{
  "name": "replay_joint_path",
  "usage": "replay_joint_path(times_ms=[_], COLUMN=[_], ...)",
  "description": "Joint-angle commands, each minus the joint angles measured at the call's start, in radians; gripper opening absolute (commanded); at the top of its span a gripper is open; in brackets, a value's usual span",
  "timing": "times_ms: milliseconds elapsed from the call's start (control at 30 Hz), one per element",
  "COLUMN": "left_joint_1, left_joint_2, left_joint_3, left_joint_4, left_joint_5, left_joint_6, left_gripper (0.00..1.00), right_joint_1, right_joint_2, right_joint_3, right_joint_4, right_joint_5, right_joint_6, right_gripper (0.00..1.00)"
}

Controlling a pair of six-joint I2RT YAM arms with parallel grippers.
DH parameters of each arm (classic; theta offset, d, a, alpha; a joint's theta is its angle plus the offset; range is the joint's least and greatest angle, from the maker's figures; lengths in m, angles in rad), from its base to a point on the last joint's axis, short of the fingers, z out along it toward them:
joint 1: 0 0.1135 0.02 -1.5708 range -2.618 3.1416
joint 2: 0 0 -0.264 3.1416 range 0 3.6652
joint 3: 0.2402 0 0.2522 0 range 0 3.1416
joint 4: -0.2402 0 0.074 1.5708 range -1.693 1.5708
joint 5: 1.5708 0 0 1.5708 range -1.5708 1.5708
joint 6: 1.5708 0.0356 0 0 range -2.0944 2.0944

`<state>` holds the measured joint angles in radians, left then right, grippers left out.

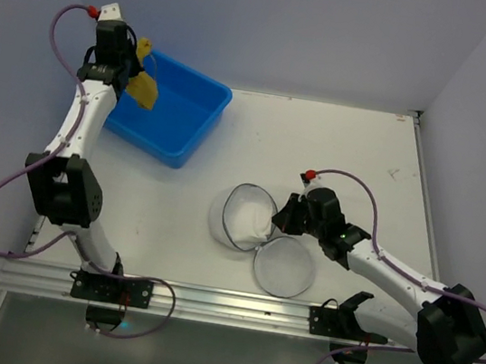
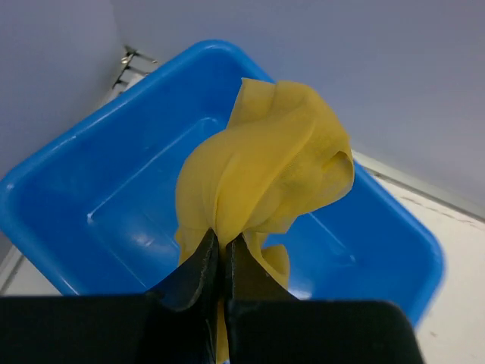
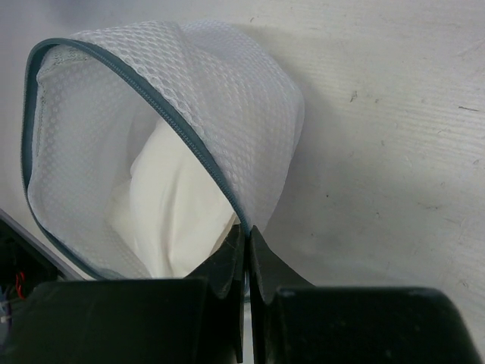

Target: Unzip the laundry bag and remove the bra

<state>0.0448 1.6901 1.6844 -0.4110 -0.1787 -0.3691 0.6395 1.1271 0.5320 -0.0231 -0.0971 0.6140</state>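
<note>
The laundry bag (image 1: 245,217) lies open on the table, its two mesh dome halves side by side, the second half (image 1: 284,265) nearer the front edge. My right gripper (image 1: 282,217) is shut on the bag's dark zipper rim (image 3: 198,155) and holds one half tilted up; a white cloth shows inside. My left gripper (image 1: 129,73) is shut on the mustard-yellow bra (image 1: 144,85) and holds it hanging over the blue tub (image 1: 173,109). In the left wrist view the bra (image 2: 265,167) bunches above my closed fingers (image 2: 203,265).
The blue tub (image 2: 98,174) stands at the back left of the table, near the wall. Purple cables loop from both arms. The aluminium rail (image 1: 207,303) runs along the table's front edge.
</note>
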Motion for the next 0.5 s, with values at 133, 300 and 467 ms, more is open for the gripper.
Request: replay_joint_path(times_ms=[133,300,467], left_joint_1=[0.017,0.015,-0.025], left_joint_2=[0.366,0.482,0.367], left_joint_3=[0.228,0.314,0.258], left_joint_4=[-0.029,-0.100,-0.138], left_joint_5=[-0.156,-0.189,-0.130], left_joint_6=[0.108,0.099,0.059], left_gripper=[0.00,0.43,0.90], right_joint_1=[-0.003,-0.003,-0.003], right_joint_2=[0.033,0.054,0.069], right_joint_3=[0.020,0.028,0.034], right_joint_4=[-0.006,0.000,0.006], right_joint_5=[-0.038,-0.035,-0.038], right_joint_6=[-0.013,-0.017,-0.020], right_gripper=[0.00,0.00,0.00])
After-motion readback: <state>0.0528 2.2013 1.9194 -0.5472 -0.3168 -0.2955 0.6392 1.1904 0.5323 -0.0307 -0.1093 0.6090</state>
